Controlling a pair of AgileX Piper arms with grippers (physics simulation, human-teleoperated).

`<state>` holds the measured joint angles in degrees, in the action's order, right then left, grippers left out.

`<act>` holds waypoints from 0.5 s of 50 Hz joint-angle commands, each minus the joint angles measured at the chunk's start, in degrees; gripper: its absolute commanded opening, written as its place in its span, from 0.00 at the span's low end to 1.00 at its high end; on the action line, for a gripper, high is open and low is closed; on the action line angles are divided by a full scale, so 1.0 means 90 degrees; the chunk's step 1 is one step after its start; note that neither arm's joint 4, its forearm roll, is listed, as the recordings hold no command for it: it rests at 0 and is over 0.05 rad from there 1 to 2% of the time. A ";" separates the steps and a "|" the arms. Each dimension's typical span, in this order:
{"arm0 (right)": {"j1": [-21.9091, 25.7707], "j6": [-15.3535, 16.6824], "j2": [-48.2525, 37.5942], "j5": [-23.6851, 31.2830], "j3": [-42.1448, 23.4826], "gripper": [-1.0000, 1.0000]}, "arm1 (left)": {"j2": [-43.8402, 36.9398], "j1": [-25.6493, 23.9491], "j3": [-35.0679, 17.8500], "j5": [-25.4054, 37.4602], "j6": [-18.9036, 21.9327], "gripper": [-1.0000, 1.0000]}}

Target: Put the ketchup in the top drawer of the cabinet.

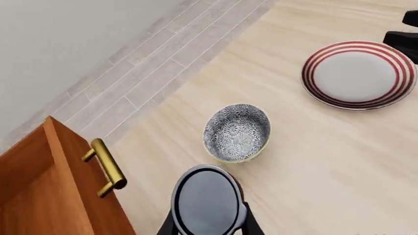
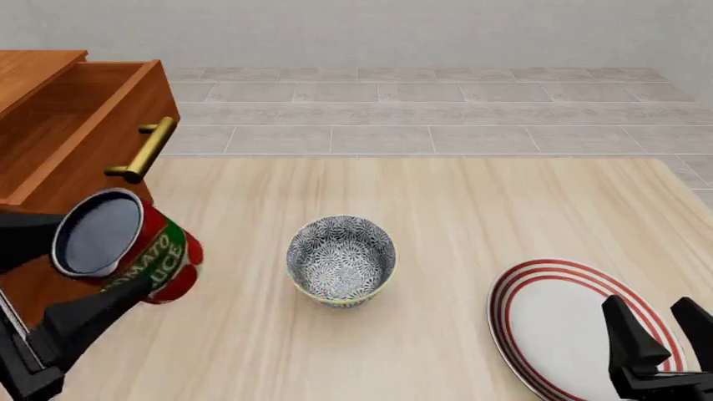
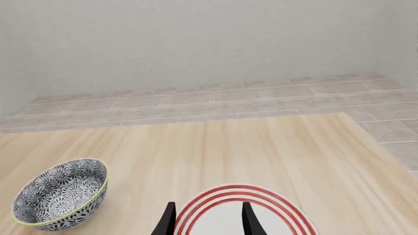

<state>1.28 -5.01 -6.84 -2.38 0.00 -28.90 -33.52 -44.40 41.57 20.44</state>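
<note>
Ketchup (image 2: 134, 246), one small cylindrical can with a glossy red label and dark round top, is clenched tilted in the left gripper (image 2: 83, 267), raised above the pale wood-grain table (image 2: 446, 209) just in front of the cabinet (image 2: 45, 150). At the near right, the right gripper (image 2: 659, 334) hangs with fingers spread, holding nothing, over one red-ringed white plate (image 2: 557, 317). Mid-table sits one round, blue-white patterned bowl (image 2: 341, 259). Farther left, the top drawer (image 2: 112, 109), smooth reddish-brown wood with one brass bar handle (image 2: 143, 150), stands pulled open.

Both arms matte black; left end effector (image 2: 78, 276) angular, faceted links; right end effector (image 2: 659, 334) tapered, wedge-shaped fingers.
</note>
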 commanded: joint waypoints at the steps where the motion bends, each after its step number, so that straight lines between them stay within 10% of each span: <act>1: 0.0009 -0.0001 -0.0113 -0.0089 0.0000 1.00 | -0.0064 0.0809 -0.1554 0.1464 0.0433 0.00; 10: 0.0035 0.0010 -0.0313 -0.0254 0.0000 1.00 | -0.0974 0.0890 -0.4079 0.2783 -0.0132 0.00; 11: 0.0037 0.0007 -0.0349 -0.0280 0.0000 1.00 | -0.1357 0.0401 -0.4634 0.3075 -0.0708 0.00; 25: 0.0022 0.0018 -0.0440 -0.0334 0.0000 1.00 | -0.2103 0.1148 -0.4956 0.3148 -0.0479 0.00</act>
<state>1.52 -4.92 -9.97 -4.82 0.00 -42.10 -26.20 -82.20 66.59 15.43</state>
